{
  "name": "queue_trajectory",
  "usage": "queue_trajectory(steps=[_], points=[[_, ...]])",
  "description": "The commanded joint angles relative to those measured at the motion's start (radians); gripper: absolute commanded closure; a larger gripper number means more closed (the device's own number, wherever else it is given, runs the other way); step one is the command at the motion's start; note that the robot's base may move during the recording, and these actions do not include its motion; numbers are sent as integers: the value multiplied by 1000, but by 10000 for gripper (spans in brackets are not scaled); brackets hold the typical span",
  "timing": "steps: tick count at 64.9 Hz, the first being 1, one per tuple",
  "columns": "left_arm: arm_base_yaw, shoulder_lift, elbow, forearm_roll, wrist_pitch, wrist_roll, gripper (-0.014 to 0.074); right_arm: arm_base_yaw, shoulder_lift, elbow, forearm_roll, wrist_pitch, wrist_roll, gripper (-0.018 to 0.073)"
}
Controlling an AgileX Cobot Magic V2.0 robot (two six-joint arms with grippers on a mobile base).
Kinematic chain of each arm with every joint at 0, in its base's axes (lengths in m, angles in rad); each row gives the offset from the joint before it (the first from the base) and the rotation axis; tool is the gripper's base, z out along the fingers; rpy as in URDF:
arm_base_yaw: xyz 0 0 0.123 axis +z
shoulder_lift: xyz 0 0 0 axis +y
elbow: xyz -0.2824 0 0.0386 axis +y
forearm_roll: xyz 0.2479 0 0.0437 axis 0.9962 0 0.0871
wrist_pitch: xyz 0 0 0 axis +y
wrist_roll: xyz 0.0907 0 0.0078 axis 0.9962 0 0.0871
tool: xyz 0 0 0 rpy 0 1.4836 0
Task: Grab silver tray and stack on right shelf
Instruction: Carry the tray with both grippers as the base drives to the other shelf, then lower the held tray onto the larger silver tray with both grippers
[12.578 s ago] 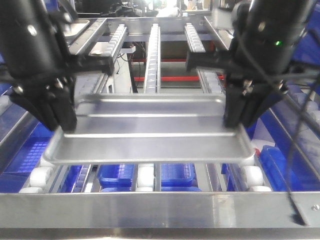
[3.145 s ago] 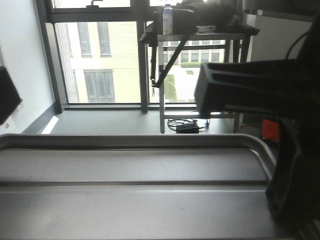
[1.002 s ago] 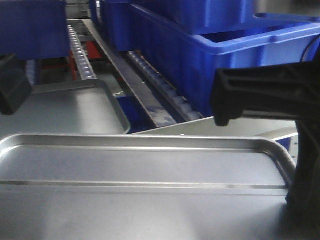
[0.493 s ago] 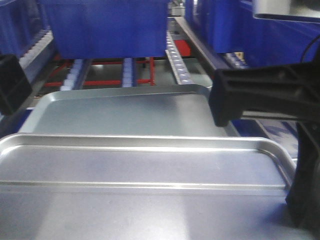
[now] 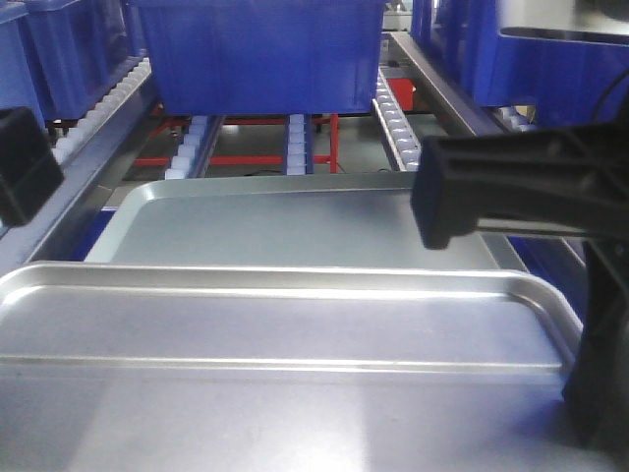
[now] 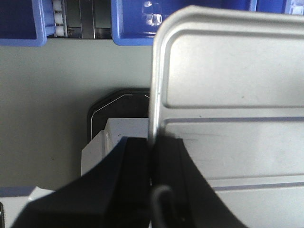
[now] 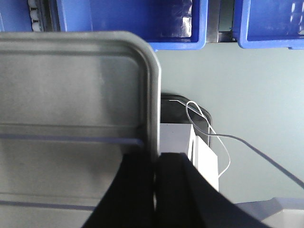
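Left wrist-mounted view shows the left pincer [image 6: 152,154] clamped on the silver tray [image 6: 228,85] rim; the right pincer [image 7: 155,166] grips the opposite rim.

Shiny metal silver tray [image 5: 285,324], glossy blue plastic bins [image 5: 260,54]

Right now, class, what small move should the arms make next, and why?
Probably ease the silver tray forward, level: the left gripper and right gripper pinch its side rims, and it hangs nearer the camera than the grey tray on the right shelf.

Shiny ridged silver tray [image 5: 285,329], level, just before the roller-railed right shelf [image 5: 396,116].
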Motion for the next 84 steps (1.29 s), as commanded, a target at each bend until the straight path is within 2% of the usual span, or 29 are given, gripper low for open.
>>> queue_trajectory(steps=[1,66,74,77,80,84], points=[[1,-22,-12,90,298,-1,696,-11,-23,-11,-91,294,-9,502],[1,-22,-12,90,294,-1,696,-11,-23,-12,-95,294,-9,502],[1,-22,-12,146,258,2,696,-11,-23,-14,-114,264,-14,502],[3,-22,-12,161,222,35,696,-12,-23,-21,-125,244,-24,502],[11,-22,-13,159,177,73,696,-20,-23,-35,-140,215,-38,502],[32,-22,-16,151,112,79,696,-44,-23,-58,-140,186,-61,502]])
